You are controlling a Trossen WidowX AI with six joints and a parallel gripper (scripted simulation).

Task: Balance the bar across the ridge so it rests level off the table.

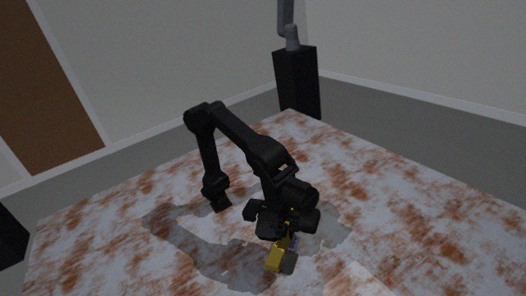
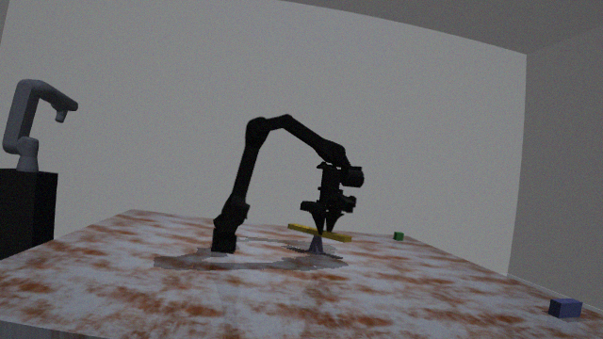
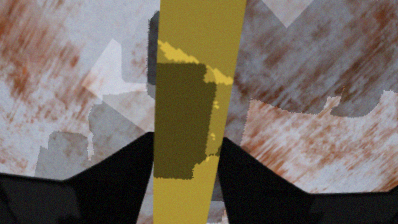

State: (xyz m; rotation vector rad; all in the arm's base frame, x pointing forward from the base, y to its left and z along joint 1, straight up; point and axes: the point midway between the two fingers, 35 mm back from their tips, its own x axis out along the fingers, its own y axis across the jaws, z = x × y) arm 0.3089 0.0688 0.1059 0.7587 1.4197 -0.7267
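Note:
The yellow bar (image 1: 274, 260) (image 2: 301, 229) (image 3: 180, 200) lies across the top of the grey-purple ridge (image 1: 294, 242) (image 2: 316, 247), with both ends raised off the table. It slants down to the right in the exterior view; whether it is truly level I cannot tell. My gripper (image 2: 325, 232) (image 3: 186, 142) points down over the ridge, with one finger on each side of the bar. The fingers are slightly open, just off the bar's sides, and the bar still lies between them. The gripper hides the bar's middle in the top view.
A small green cube (image 2: 399, 235) stands near the table's far edge in the exterior view. A blue block (image 2: 565, 308) lies at the near right. A grey arm (image 1: 292, 39) (image 2: 27, 153) on a black pedestal (image 1: 297, 82) (image 2: 24, 207) stands beyond the table.

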